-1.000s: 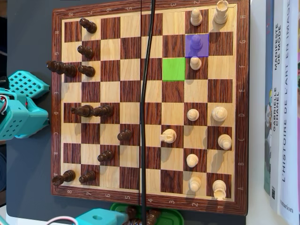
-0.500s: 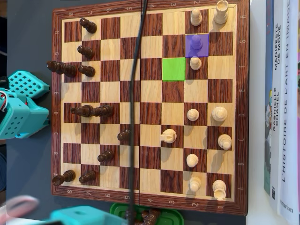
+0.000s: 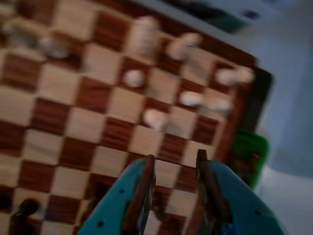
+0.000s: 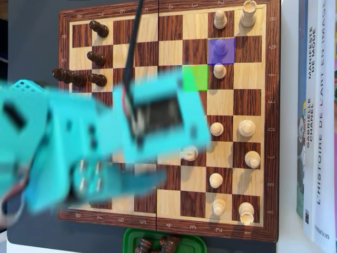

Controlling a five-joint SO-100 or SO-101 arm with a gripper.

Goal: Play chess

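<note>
The chessboard [image 4: 168, 121] lies on a dark tabletop [image 4: 31, 42], and the teal arm [image 4: 105, 142] reaches across its middle from the left edge of the overhead view, blurred by motion. The white pawn tinted purple [image 4: 220, 48] stands near the board's upper right corner, with a green-marked square [image 4: 196, 77] diagonally below and to its left — the arm's far end just overlaps that green square, while the purple pawn sits apart from it. In the wrist view the hand [image 3: 175, 159] hangs above the board with its two fingers [image 3: 145, 188] parted to a narrow gap and nothing between them; light pieces [image 3: 155, 118] stand ahead of it, none touching. Dark pieces [image 4: 97, 57] line the board's left side in the overhead view, light ones its right side, among them a rook [image 4: 248, 12] in the top right corner. A black cable [image 4: 131, 37] runs down from the top edge to the arm. Below the board's bottom edge sits a green tray [image 4: 184, 243] holding dark captured pieces. To the right of the board, books [image 4: 316, 116] lie with their spines showing.
</note>
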